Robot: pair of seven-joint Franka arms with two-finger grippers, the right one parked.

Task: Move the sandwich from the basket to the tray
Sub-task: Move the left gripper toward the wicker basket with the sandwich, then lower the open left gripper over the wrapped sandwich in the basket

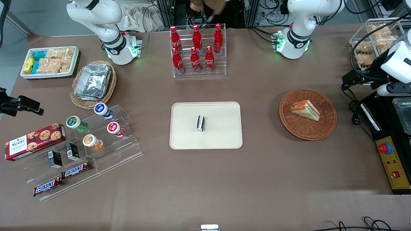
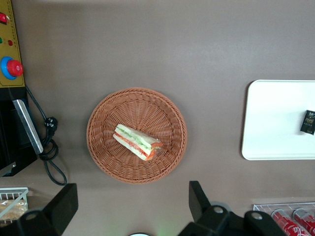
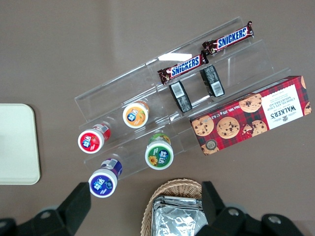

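The sandwich [image 1: 305, 109], a white-bread wedge with orange-red and green filling, lies in the round reddish-brown basket [image 1: 307, 131] toward the working arm's end of the table. It also shows in the left wrist view [image 2: 138, 142], near the middle of the basket [image 2: 106, 118]. The beige tray [image 1: 221, 134] lies mid-table with a small black-and-white packet [image 1: 200, 123] on it; both show in the left wrist view, tray [image 2: 275, 123] and packet [image 2: 308, 122]. My left gripper [image 1: 353, 80] hangs high beside the basket, open and empty; in its wrist view [image 2: 132, 204] its fingers [image 2: 199, 199] are spread wide above bare table.
A control box with a red button [image 1: 393, 163] and a black cable [image 1: 353, 106] lie near the basket. A wire basket of snacks [image 1: 372, 41] stands at the table corner. A rack of red bottles [image 1: 197, 51] stands farther from the camera than the tray.
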